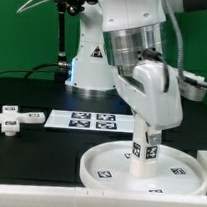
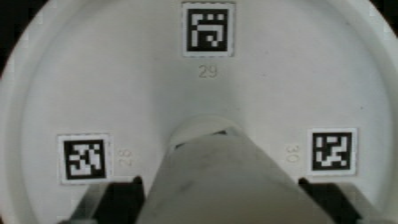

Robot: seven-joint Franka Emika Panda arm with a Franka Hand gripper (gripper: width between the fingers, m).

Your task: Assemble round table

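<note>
The large round disc [image 1: 107, 164] lies flat on the black table at the front, rim up, and fills the wrist view [image 2: 107, 90] with its tags. The short cylindrical leg [image 1: 145, 155] stands upright on about the middle of the disc. My gripper [image 1: 148, 133] is shut on the leg from above. In the wrist view the leg [image 2: 222, 165] runs between my two dark fingers [image 2: 121, 200]. The cross-shaped foot [image 1: 15, 116] lies on the table at the exterior view's left, apart from the disc.
The marker board [image 1: 90, 120] lies flat behind the disc. The robot's base [image 1: 89, 65] stands behind it. A white block [image 1: 204, 159] shows at the exterior view's right edge beside the disc.
</note>
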